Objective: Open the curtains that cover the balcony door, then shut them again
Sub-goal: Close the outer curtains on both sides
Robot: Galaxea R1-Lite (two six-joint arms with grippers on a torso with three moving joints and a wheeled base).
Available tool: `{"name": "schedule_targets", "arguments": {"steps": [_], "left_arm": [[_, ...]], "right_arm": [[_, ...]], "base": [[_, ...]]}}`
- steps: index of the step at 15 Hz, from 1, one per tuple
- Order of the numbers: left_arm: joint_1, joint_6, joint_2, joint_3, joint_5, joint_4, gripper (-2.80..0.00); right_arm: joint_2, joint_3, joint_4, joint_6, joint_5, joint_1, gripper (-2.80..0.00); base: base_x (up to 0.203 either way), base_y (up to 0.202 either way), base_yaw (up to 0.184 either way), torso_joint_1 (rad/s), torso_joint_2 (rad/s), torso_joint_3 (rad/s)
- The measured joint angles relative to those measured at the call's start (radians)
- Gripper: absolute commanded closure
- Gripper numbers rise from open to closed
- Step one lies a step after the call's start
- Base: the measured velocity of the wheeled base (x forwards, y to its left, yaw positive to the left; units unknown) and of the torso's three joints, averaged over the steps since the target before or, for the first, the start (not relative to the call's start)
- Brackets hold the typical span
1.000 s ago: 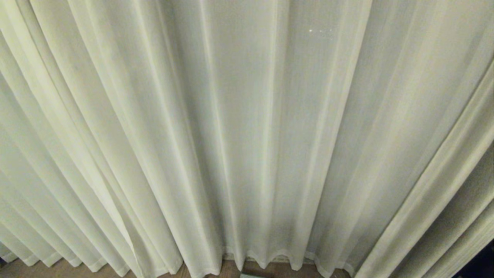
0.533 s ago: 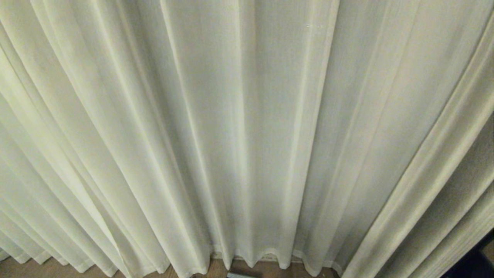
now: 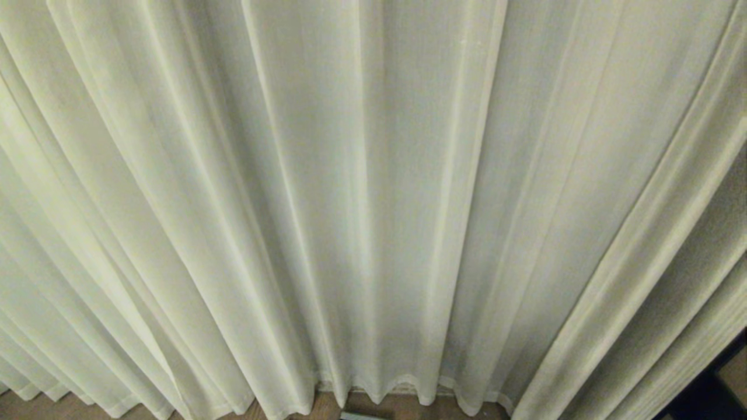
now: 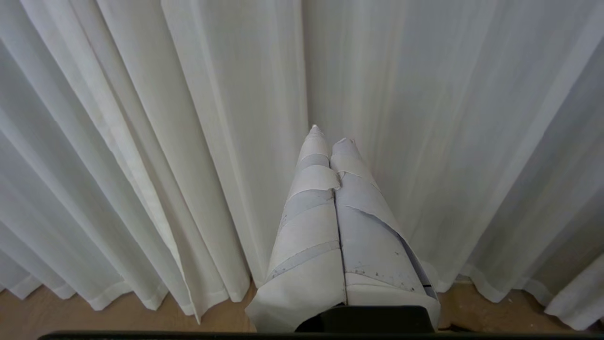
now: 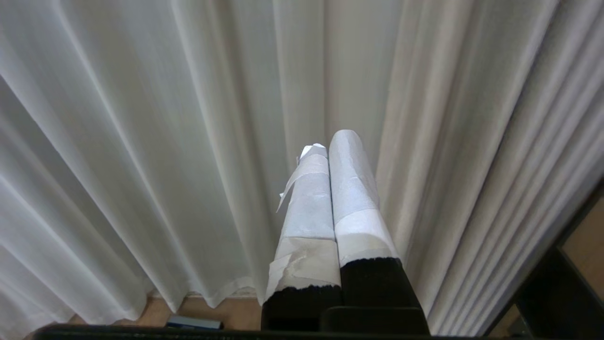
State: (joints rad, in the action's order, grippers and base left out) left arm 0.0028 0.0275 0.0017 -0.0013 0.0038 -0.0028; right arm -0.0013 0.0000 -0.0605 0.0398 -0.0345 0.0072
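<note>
Curtains (image 3: 373,198) drawn; hems just above floor (image 3: 35,405).

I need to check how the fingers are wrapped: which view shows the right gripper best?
The right wrist view: the right gripper fills its middle, both taped fingers pressed together before the curtains. The head view and left wrist view show none of it.

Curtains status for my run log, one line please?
cream-white pleated fabric curtains: drawn, hems at floor | left gripper: shut, empty, facing fabric | right gripper: shut, empty
</note>
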Motion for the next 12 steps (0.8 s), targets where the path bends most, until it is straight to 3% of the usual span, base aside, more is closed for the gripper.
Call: {"name": "schedule_targets", "arguments": {"steps": [8, 12], "left_arm": [[0.000, 0.000, 0.000, 0.000, 0.002, 0.000, 0.00], [0.000, 0.000, 0.000, 0.000, 0.002, 0.000, 0.00]], "right_arm": [[0.000, 0.000, -0.018, -0.014, 0.006, 0.000, 0.00], [0.032, -0.091, -0.039, -0.017, 0.127, 0.000, 0.00]], "base": [[0.000, 0.000, 0.000, 0.000, 0.00, 0.000], [0.000, 0.000, 0.000, 0.000, 0.00, 0.000]]}}
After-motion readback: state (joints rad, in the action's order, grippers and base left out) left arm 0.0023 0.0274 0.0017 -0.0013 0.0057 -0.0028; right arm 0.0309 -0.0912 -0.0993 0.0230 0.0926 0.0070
